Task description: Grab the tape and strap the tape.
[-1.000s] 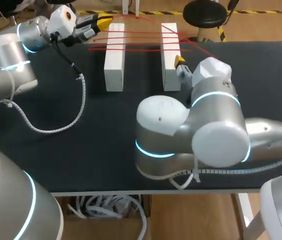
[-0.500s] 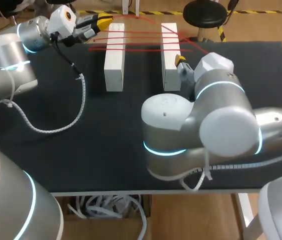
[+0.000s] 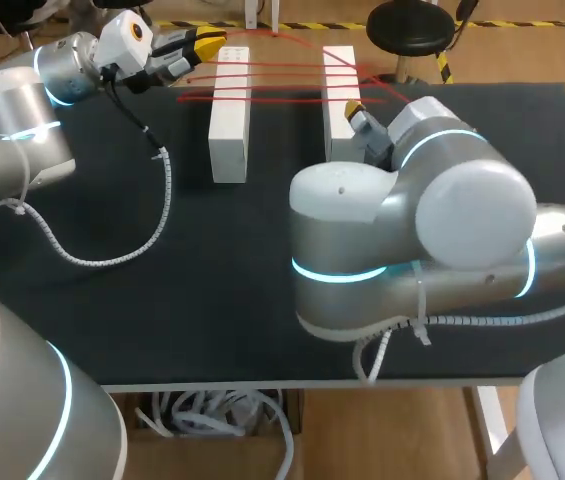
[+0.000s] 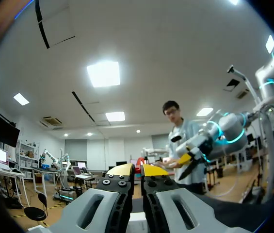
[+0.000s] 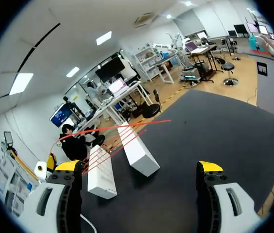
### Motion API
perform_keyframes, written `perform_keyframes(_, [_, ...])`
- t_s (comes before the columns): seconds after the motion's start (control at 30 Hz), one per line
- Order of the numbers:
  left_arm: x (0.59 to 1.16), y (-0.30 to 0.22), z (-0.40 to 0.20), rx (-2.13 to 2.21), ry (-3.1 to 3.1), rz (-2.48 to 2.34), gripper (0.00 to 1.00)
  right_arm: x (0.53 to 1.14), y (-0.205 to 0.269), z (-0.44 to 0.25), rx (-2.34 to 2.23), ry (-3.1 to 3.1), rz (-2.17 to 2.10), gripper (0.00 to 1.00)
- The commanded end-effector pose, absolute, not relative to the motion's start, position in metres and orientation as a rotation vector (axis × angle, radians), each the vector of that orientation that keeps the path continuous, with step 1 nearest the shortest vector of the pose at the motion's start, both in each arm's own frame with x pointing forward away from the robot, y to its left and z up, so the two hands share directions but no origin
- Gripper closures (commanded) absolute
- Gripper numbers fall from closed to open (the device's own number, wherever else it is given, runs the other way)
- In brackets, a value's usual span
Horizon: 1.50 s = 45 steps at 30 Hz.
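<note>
You have the red tape (image 3: 282, 82) strung in several strands across the tops of two white blocks that stand side by side at the far part of the black table (image 3: 112, 320). The left block (image 3: 229, 120) and the right block (image 3: 339, 80) are well apart, and the strands run flat between them and reach a little beyond each. Past the right block one slants toward your right arm (image 3: 412, 240) and passes out of sight behind it. Your left gripper (image 3: 205, 42) comes in from the far left corner and sits just beside the far end of the left block. In its own wrist view the two yellow tips are pressed almost together, and a sliver of red shows in the narrow slit between them, so it looks clamped on the tape's end. One strand curves from those tips over toward the right block. Your right gripper (image 5: 139, 167) is spread wide with nothing between its fingers. In the head view it hangs just beside the right block on its outer side, and the bulk of the arm hides the table beneath. In its wrist view both blocks and the strands lie ahead of the spread fingers, apart from them. A white ribbed cable (image 3: 112, 255) from your left arm droops in a loop onto the table near the left block
</note>
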<state>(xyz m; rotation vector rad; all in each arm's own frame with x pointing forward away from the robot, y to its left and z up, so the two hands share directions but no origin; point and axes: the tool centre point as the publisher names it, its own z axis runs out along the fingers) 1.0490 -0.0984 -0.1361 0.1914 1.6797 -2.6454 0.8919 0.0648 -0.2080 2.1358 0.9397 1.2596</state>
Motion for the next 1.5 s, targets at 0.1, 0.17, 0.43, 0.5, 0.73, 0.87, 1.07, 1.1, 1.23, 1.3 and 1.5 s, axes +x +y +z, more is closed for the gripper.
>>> perform_keyframes(0.1, [1.0491,-0.0987,-0.1363,0.191,1.679,-2.645,1.0,0.8981,0.0589,-0.2008,2.222,0.939,1.258,0.0])
perform_keyframes(0.17, [1.0491,-0.0987,-0.1363,0.191,1.679,-2.645,1.0,0.8996,0.0582,-0.2018,2.256,0.941,1.247,0.0])
perform_keyframes(0.43, [1.0491,-0.0987,-0.1363,0.191,1.679,-2.645,1.0,0.9004,0.0578,-0.2021,2.252,0.966,1.254,0.0])
perform_keyframes(0.5, [1.0491,-0.0987,-0.1363,0.191,1.679,-2.645,1.0,0.9004,0.0578,-0.2021,2.252,0.966,1.254,0.0])
perform_keyframes(0.73, [1.0491,-0.0987,-0.1363,0.191,1.679,-2.645,1.0,0.9004,0.0578,-0.2021,2.252,0.966,1.254,0.0])
perform_keyframes(0.87, [1.0491,-0.0987,-0.1363,0.191,1.679,-2.645,1.0,0.9004,0.0578,-0.2021,2.252,0.966,1.254,0.0])
perform_keyframes(1.07, [1.0491,-0.0987,-0.1363,0.191,1.679,-2.645,1.0,0.9006,0.0567,-0.2018,2.358,0.923,1.223,0.0])
perform_keyframes(1.1, [1.0491,-0.0987,-0.1363,0.191,1.679,-2.645,1.0,0.9004,0.0561,-0.202,2.397,0.898,1.211,0.0])
perform_keyframes(1.23, [1.0491,-0.0987,-0.1363,0.191,1.679,-2.645,1.0,0.8993,0.0547,-0.2025,2.515,0.811,1.22,0.0])
perform_keyframes(1.3, [1.0491,-0.0987,-0.1363,0.191,1.679,-2.645,1.0,0.8986,0.0545,-0.2018,2.536,0.783,1.233,0.0])
perform_keyframes(1.5, [1.0491,-0.0987,-0.1363,0.191,1.679,-2.645,1.0,0.8979,0.055,-0.1977,2.613,0.676,1.32,0.0])
